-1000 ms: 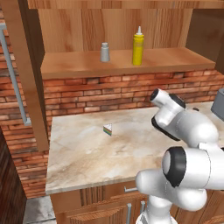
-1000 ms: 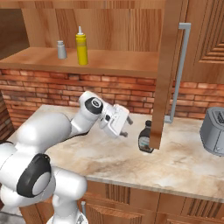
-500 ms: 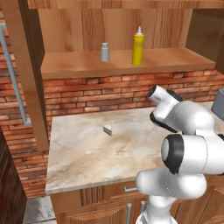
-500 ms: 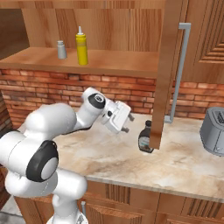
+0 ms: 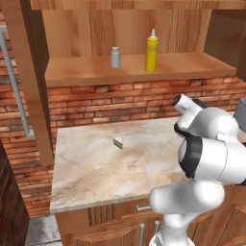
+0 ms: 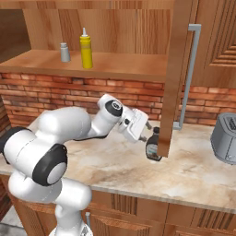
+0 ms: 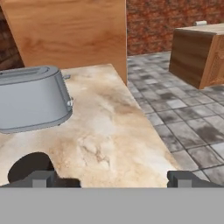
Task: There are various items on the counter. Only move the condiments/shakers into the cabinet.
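Marble counter [image 6: 198, 175]: gripper [image 6: 146, 132] advanced beside dark bottle [image 6: 152, 145], fingers spread wide, empty; last condiment ungrasped.

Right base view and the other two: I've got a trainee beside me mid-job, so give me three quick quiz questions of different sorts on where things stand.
1. True or false: the tall yellow squeeze bottle and the small grey metal-capped shaker both stand on the wooden cabinet shelf.
2. Which task item is left on the beige marble counter? A) yellow bottle B) dark brown-black bottle C) grey shaker
3. Fill in: the tiny rainbow-striped wedge lies on the ____.

Key: 1 true. 2 B; it stands beside the open tool, by the cabinet door's lower edge. 3 counter; it is no condiment, so it likely stays.
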Available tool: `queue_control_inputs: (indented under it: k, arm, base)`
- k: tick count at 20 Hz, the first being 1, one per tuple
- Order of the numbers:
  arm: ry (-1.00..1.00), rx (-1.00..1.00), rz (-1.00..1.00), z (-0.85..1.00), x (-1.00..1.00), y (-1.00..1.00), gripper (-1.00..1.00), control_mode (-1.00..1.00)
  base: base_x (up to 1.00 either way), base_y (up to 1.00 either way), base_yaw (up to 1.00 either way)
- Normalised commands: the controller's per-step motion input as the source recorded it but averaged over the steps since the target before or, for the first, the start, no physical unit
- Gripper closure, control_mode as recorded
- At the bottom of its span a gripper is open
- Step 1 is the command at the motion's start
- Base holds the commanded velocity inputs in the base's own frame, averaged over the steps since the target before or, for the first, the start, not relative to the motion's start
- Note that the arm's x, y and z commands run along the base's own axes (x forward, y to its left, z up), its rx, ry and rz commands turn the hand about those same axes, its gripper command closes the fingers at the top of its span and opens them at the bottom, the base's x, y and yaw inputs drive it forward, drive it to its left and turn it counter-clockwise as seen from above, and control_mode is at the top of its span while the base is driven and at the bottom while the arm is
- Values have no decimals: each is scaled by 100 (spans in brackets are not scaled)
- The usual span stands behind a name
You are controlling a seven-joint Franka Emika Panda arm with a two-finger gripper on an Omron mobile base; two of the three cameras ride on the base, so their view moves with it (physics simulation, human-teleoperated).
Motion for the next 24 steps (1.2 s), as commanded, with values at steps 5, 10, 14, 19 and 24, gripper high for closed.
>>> queue_control_inputs:
  k: [5, 10, 14, 19, 24]
  arm:
    - [0, 0, 0, -1, 0, -25, -100, -100]
    - [0, 0, 0, 0, 3, -1, -100, -100]
    - [0, -3, 0, 0, 0, 12, -100, -100]
    - [0, -6, 0, 0, 0, 25, -100, -100]
    - [1, -8, 0, -9, 7, 27, -100, -100]
  base:
    - [0, 0, 0]
    - [0, 0, 0]
    - [0, 0, 0]
    - [0, 0, 0]
    - [0, 0, 0]
